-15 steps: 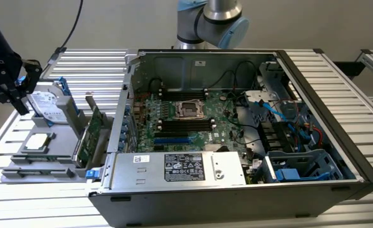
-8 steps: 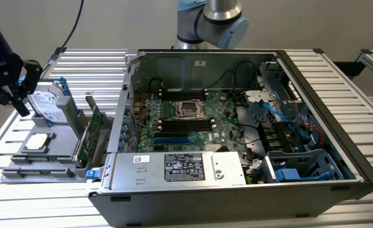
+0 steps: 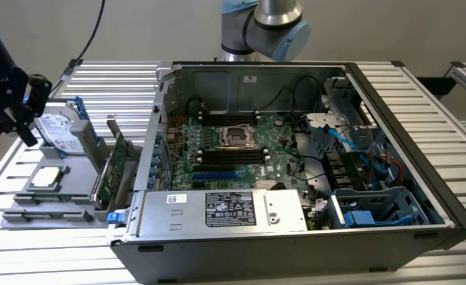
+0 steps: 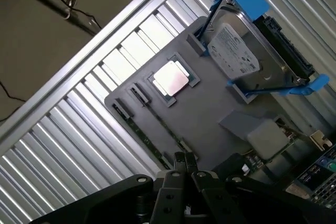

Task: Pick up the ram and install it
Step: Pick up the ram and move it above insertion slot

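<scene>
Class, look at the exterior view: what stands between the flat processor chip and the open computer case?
The green expansion card stands on edge between the processor chip and the computer case; the exterior view shows this.

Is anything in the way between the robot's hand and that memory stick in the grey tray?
Nothing visible does. The shut hand hovers well above the ram, which stands on edge in the grey tray. The square chip and the hard drive lie to one side, clear of that gap.
</scene>
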Robot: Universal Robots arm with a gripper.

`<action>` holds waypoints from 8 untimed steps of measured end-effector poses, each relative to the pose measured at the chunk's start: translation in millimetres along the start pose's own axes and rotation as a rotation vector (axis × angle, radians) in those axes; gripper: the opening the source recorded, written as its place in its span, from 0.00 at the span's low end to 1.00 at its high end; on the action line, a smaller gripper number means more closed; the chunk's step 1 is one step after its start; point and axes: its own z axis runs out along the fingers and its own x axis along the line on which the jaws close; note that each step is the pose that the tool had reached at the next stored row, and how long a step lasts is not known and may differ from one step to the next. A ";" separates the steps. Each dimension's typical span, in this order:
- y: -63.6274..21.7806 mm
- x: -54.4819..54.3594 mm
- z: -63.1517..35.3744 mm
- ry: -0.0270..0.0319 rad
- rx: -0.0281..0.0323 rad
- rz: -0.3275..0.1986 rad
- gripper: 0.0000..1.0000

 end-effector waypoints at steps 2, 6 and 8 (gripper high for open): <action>0.0 0.0 0.1 0.0017 0.0007 -0.037 0.11; 0.0 0.0 0.0 0.0052 0.0019 -0.109 0.11; 0.0 0.0 0.0 0.0070 0.0026 -0.146 0.11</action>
